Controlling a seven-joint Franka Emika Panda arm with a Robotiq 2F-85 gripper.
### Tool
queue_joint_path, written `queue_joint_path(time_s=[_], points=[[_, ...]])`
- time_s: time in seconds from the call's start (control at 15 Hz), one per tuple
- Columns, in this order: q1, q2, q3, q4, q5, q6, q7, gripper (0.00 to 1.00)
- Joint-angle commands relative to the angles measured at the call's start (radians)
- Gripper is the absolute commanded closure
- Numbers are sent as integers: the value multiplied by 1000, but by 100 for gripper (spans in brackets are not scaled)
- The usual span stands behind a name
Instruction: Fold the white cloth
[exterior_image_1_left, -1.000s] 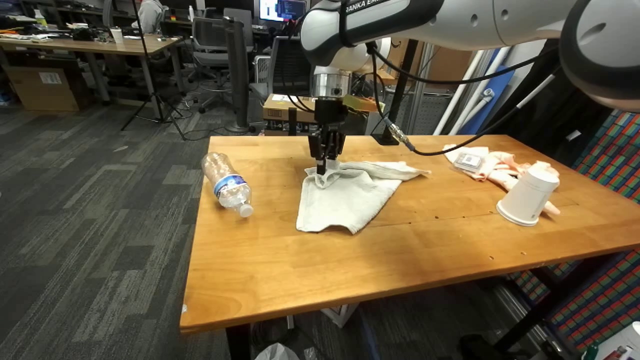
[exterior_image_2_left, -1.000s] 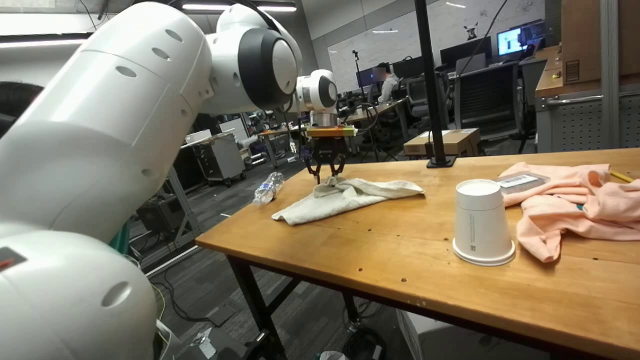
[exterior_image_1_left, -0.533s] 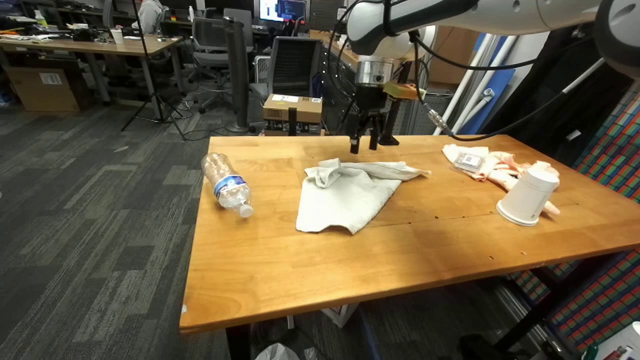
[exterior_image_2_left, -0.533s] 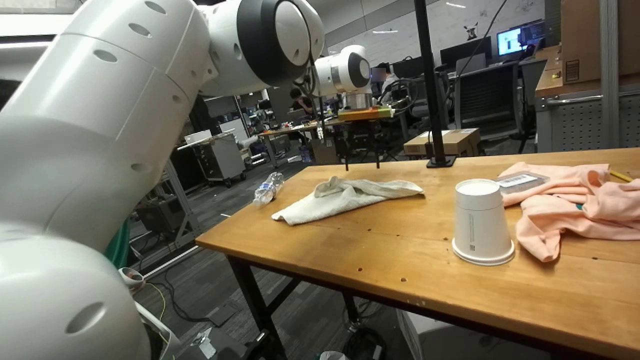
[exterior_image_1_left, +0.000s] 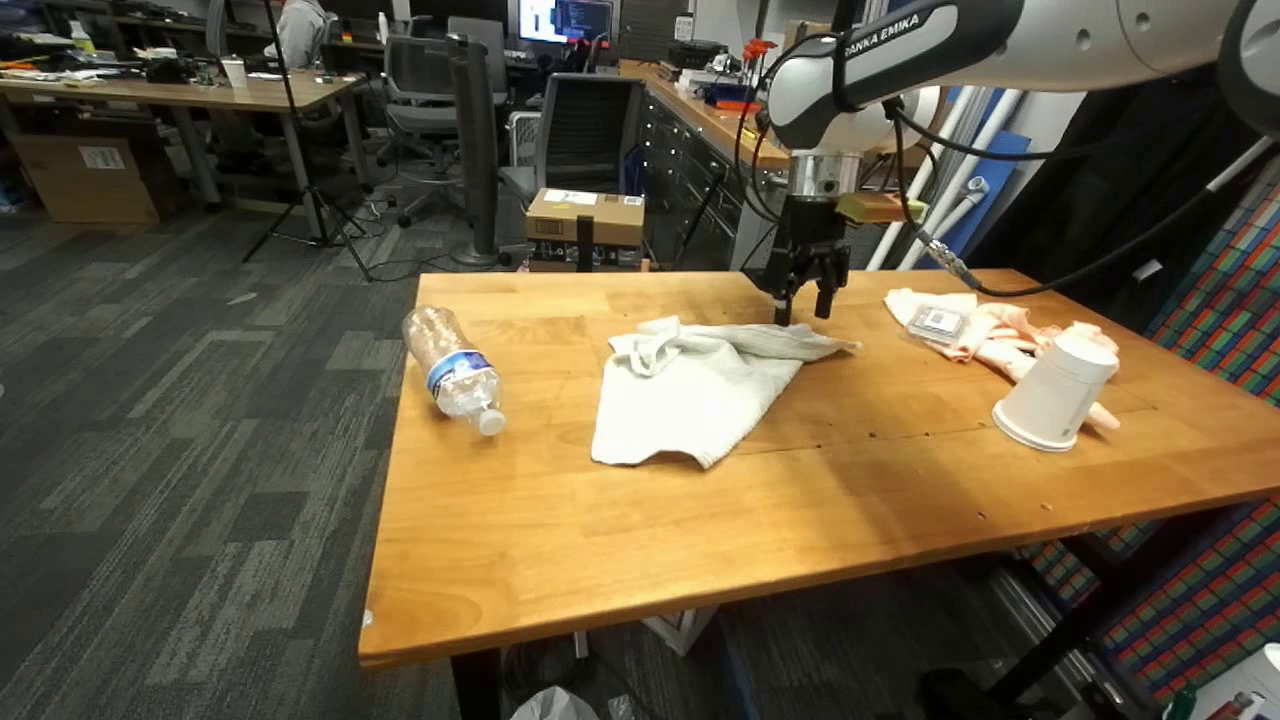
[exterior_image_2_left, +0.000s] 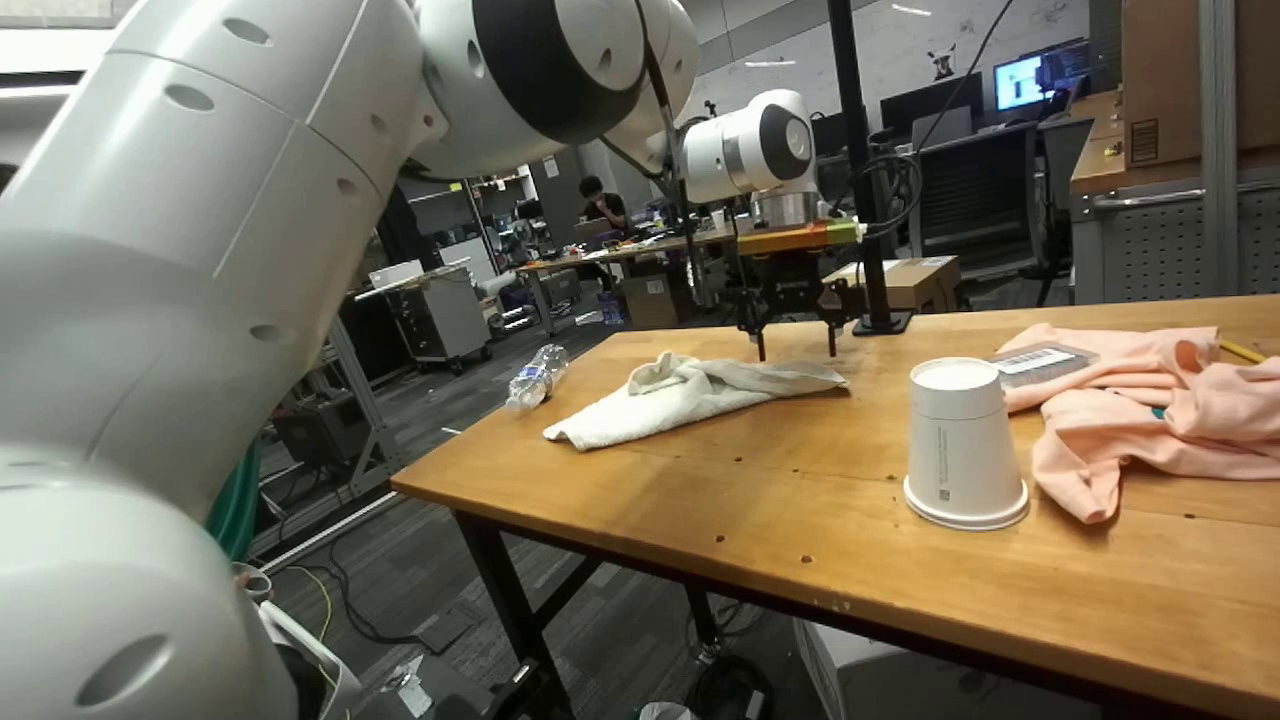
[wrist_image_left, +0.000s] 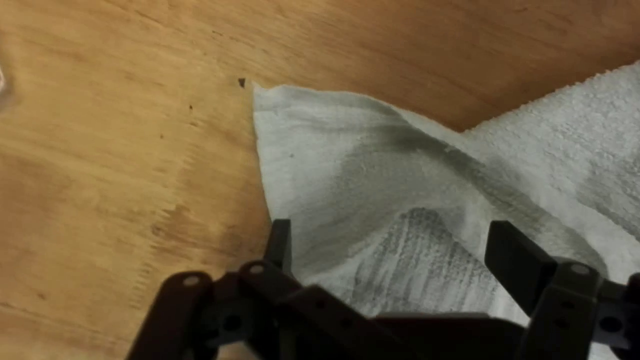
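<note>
The white cloth (exterior_image_1_left: 690, 400) lies on the wooden table, part of it turned over into a bunched fold at its far-left side in an exterior view. A narrower pointed end stretches to the right. My gripper (exterior_image_1_left: 802, 314) points down over that narrow end, its fingers wide apart. In an exterior view the gripper (exterior_image_2_left: 797, 354) hangs just above or behind the cloth (exterior_image_2_left: 660, 402). Seen from the wrist, a corner of the cloth (wrist_image_left: 320, 145) spreads below and between the open fingers (wrist_image_left: 520, 265), and nothing is held. Whether a fingertip touches the fabric, I cannot tell.
A plastic bottle (exterior_image_1_left: 455, 370) lies near the table's left edge. To the right, an upside-down white cup (exterior_image_2_left: 960, 445) stands by peach cloth (exterior_image_2_left: 1180, 420) with a clear labelled box (exterior_image_2_left: 1045, 365) on it. A black post (exterior_image_2_left: 868, 180) rises at the table's back edge.
My gripper has let go of the bunched part, opened wide, lifted and travelled right in both exterior views, then come lower over the narrow end. The cloth's fold has stayed in place.
</note>
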Motion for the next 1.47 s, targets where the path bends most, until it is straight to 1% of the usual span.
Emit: queue_joint_path(time_s=[0.0, 0.13, 0.2, 0.27, 0.33, 0.4, 0.53, 0.67, 0.73, 0.87, 1.07, 1.2, 1.4], points=[[3, -39, -12, -82, -6, 70, 66, 0], [7, -48, -15, -107, -9, 110, 90, 0], [8, -49, -15, -115, -8, 124, 103, 23], [8, -51, -13, -122, -5, 137, 110, 27], [8, -54, -12, -129, -4, 147, 116, 34], [10, -59, -13, -138, -7, 156, 121, 44], [12, -73, -13, -155, -11, 168, 124, 60], [16, -89, -14, -176, -15, 179, 130, 73], [19, -99, -16, -187, -19, 183, 136, 82], [29, -122, -21, -212, -31, 188, 156, 94], [65, -194, -36, -279, -78, 207, 239, 99], [99, -262, -35, -341, -108, 231, 311, 95], [176, -333, -32, -403, -190, 213, 432, 94]])
